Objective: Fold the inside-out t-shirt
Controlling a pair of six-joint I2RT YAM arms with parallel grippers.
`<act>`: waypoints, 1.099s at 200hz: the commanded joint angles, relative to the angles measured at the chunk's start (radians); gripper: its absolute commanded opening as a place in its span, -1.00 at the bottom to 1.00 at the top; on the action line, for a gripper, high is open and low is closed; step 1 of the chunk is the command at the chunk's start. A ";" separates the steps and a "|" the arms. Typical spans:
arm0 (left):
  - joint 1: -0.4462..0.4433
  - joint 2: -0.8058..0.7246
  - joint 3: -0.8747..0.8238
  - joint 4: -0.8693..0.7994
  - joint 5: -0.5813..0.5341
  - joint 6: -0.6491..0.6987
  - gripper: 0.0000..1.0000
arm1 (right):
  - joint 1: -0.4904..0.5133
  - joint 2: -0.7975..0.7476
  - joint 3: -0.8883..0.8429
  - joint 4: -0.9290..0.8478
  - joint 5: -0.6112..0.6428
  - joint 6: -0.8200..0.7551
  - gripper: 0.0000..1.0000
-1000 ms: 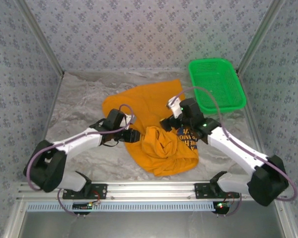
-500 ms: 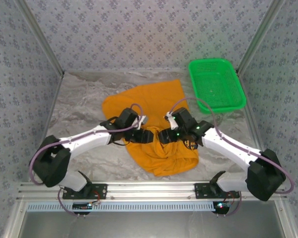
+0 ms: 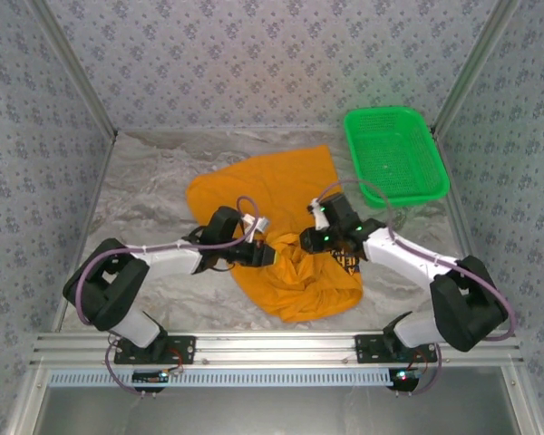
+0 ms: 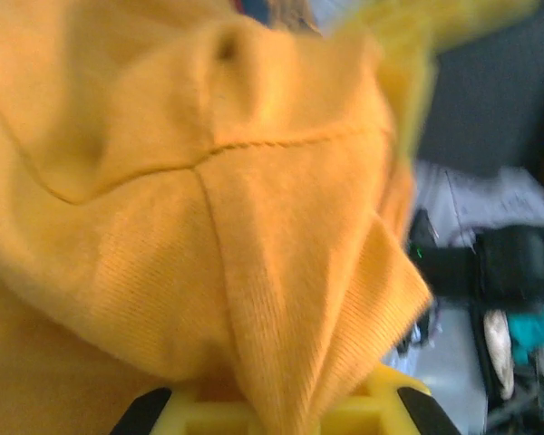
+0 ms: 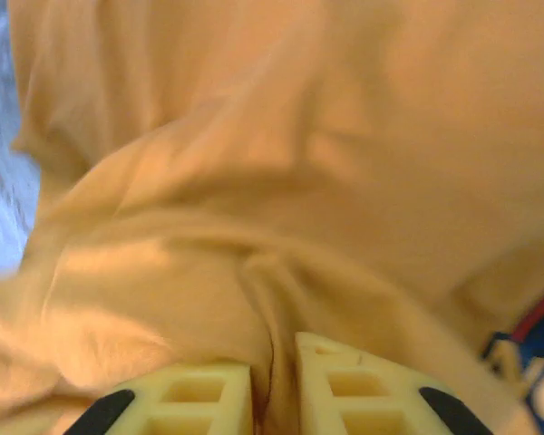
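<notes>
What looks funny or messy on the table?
The t-shirt looks odd: its near half is bunched in a wrinkled heap instead of lying flat, with the left gripper and right gripper each pinching a fold. The basket sits straight; nothing is spilled.

Your t-shirt (image 3: 281, 186) lay crumpled in the middle of the bench (image 3: 140, 204), orange cloth. Its far half was spread fairly flat, while the near half was bunched into raised, overlapping folds. You could see part of a dark blue print (image 3: 349, 263) with pale lettering on the right side of that bunch. Close up, a stitched seam (image 4: 281, 143) ran across one finely ribbed fold.
</notes>
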 commanded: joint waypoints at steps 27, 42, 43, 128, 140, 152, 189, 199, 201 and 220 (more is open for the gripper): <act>-0.010 -0.078 -0.014 0.145 0.193 0.222 -1.00 | -0.035 -0.061 -0.017 -0.071 -0.038 -0.126 -0.10; -0.010 -0.087 0.006 0.093 0.187 0.239 -1.00 | -0.012 -0.217 -0.065 -0.035 -0.044 -0.184 0.00; -0.011 -0.086 0.005 0.093 0.187 0.239 -1.00 | -0.010 -0.225 -0.070 -0.034 -0.042 -0.190 0.00; -0.015 -0.090 0.029 0.017 0.215 0.316 -0.98 | 0.319 -0.452 -0.278 0.235 0.243 -1.001 -0.25; -0.016 -0.095 0.029 0.010 0.222 0.324 -0.98 | 0.327 -0.421 -0.295 0.282 0.240 -1.069 -0.33; -0.020 -0.099 0.033 -0.004 0.224 0.338 -0.98 | 0.331 -0.384 -0.318 0.349 0.245 -1.115 -0.34; -0.044 -0.092 0.056 -0.075 0.221 0.393 -0.94 | 0.330 -0.289 -0.334 0.517 0.186 -1.183 -0.21; -0.048 -0.085 0.062 -0.094 0.220 0.405 -0.93 | 0.327 -0.282 -0.332 0.538 0.158 -1.198 -0.23; -0.048 -0.086 0.062 -0.095 0.219 0.406 -0.93 | 0.326 -0.282 -0.331 0.542 0.153 -1.200 -0.23; -0.048 -0.089 0.058 -0.109 0.194 0.426 -0.91 | 0.295 -0.303 -0.320 0.529 0.039 -1.207 -0.61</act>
